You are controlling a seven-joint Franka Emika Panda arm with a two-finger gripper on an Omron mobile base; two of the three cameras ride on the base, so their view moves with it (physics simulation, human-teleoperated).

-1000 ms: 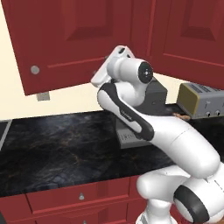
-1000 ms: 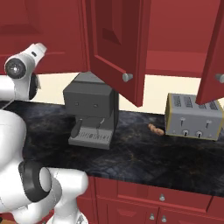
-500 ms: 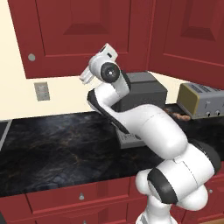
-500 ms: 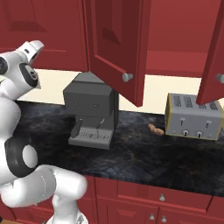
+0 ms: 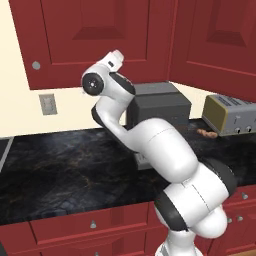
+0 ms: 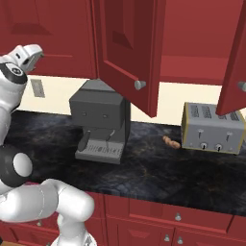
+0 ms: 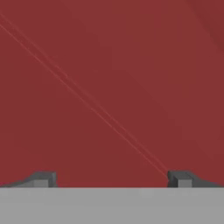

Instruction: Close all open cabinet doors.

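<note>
Gripper (image 7: 112, 179) fingers are standing wide apart in the hand view, one dark tip (image 7: 42, 179) at each lower corner, holding nothing between them; they are facing a flat dark-red cabinet surface (image 7: 109, 87) very close up, crossed by a faint diagonal line. From the left base view the white arm (image 5: 150, 145) is rising from the lower right and bending up toward the wall cabinets, its white wrist end (image 5: 112, 60) sitting in front of the lower part of a tall dark-red cabinet door with a raised centre panel (image 5: 95, 35), which is lying flat with a small round silver knob (image 5: 36, 65) at its lower left corner. In the right base view a second dark-red panelled door (image 6: 126, 48) is swinging out over the black marbled counter (image 6: 144, 168), above a grey box-shaped coffee machine (image 6: 102, 120), and a third door (image 6: 235, 62) is standing open at the right edge, above a silver two-knob toaster (image 6: 210, 129). A small brown item (image 6: 170, 141) is lying on the counter between the two appliances
</note>
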